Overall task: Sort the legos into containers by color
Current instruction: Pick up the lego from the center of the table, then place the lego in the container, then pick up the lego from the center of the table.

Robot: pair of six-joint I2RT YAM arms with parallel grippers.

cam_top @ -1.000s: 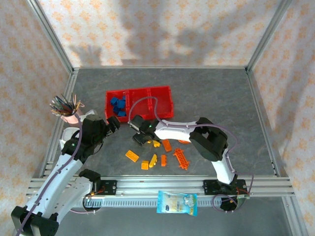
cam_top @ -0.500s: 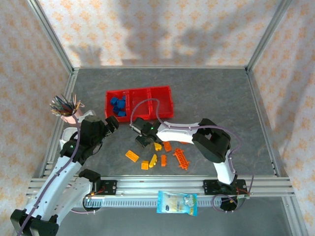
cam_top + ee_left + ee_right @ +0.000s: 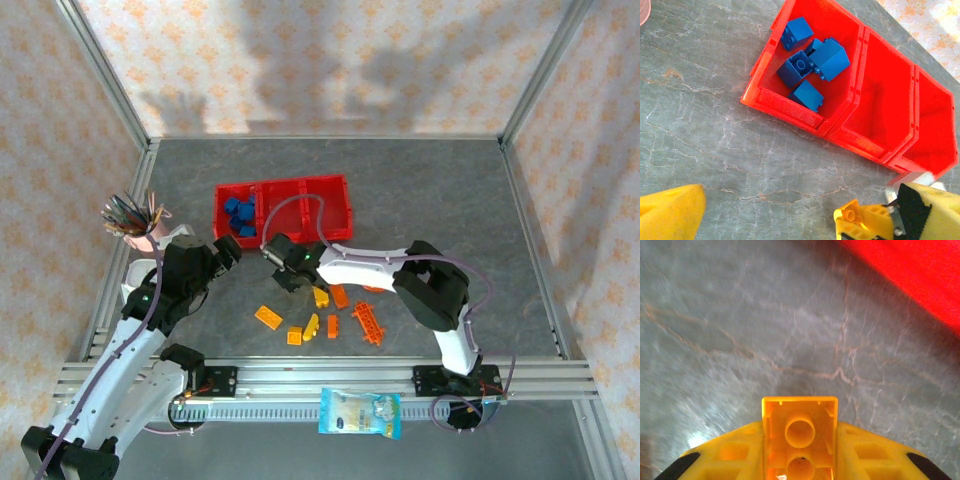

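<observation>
The containers are three joined red bins [image 3: 283,184]; their left bin holds several blue legos [image 3: 240,215], also seen from the left wrist [image 3: 812,62]. The middle bin [image 3: 875,112] and the right bin look bare. My right gripper [image 3: 290,275] is just in front of the tray, shut on a yellow brick [image 3: 800,432] whose hollow underside faces the camera, above bare table. My left gripper [image 3: 228,255] stands open to the left of it, with nothing between its fingers [image 3: 670,212]. Loose orange and yellow legos [image 3: 311,325] lie near the front, among them a ladder-like orange piece [image 3: 367,323].
A pink pen cup [image 3: 135,225] stands at the left edge beside my left arm. A plastic packet [image 3: 360,413] lies on the front rail. The red tray's wall [image 3: 910,275] is close ahead of my right gripper. Grey table stretches to the right and back.
My right gripper has closed on the yellow brick, staying in about the same spot. The left arm has barely moved and its gripper stays open.
</observation>
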